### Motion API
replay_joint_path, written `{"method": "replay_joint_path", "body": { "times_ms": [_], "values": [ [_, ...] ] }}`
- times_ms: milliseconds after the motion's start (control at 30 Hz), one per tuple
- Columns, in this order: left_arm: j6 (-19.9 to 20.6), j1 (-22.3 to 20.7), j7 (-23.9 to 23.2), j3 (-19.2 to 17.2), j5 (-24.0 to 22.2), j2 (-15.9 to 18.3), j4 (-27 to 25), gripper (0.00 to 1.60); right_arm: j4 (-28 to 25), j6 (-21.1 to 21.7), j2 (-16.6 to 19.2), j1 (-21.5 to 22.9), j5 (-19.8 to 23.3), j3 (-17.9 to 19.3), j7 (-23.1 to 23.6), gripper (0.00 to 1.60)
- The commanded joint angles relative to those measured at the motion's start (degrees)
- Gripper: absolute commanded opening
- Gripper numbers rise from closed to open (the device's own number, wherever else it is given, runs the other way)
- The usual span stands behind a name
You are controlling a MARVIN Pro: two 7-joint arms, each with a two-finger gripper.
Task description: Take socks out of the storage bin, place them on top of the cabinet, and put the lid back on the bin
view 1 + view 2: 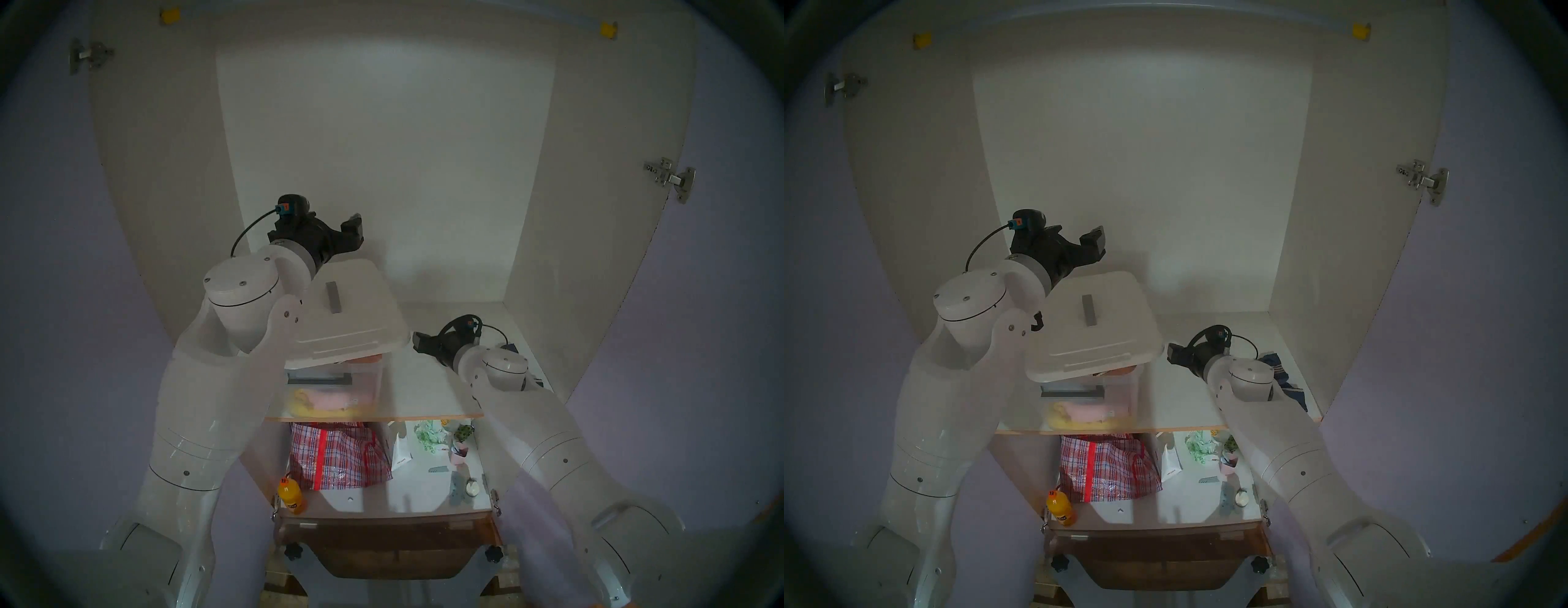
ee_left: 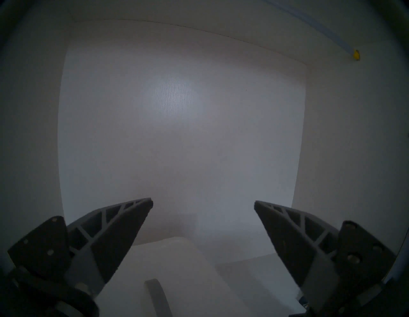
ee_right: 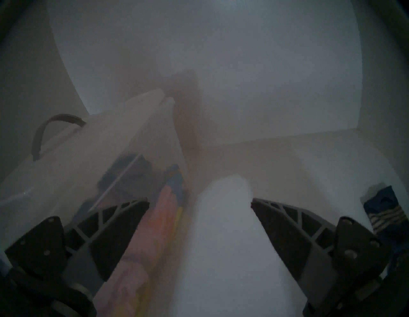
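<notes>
Inside the large white-panelled wardrobe cabinet, the clear, colourless rectangular plastic storage bin stands on the white shelf board edged with pale wood, left of centre; pink and yellow folded cloth shows through its near wall, below a grey bar handle; the milky-white rectangular plastic lid with a grey central handle lies on the bin's rim, skewed and tilted, not seated, leaving a gap at the right where contents show. The left gripper hangs above the lid's far left corner, jaws spread wide, empty, clear of the lid; the right gripper sits low over the shelf just right of the bin, jaws likewise spread, nothing between them. A dark navy-blue fabric sock with pale cuff stripes lies on the shelf at the right, near the side wall, largely hidden behind the right arm in the head views; whether more than one lies there cannot be told. On the lower shelf: a red checked woven bag and an orange bottle.
</notes>
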Motion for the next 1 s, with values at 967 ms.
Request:
{"method": "replay_joint_path", "body": {
  "times_ms": [967],
  "values": [
    [11.56, -8.78, 10.89, 9.37, 6.68, -2.89, 15.79, 1.6, -2.08, -1.9, -1.62, 2.6, 1.01, 1.77, 1.88, 1.6]
  ]
}}
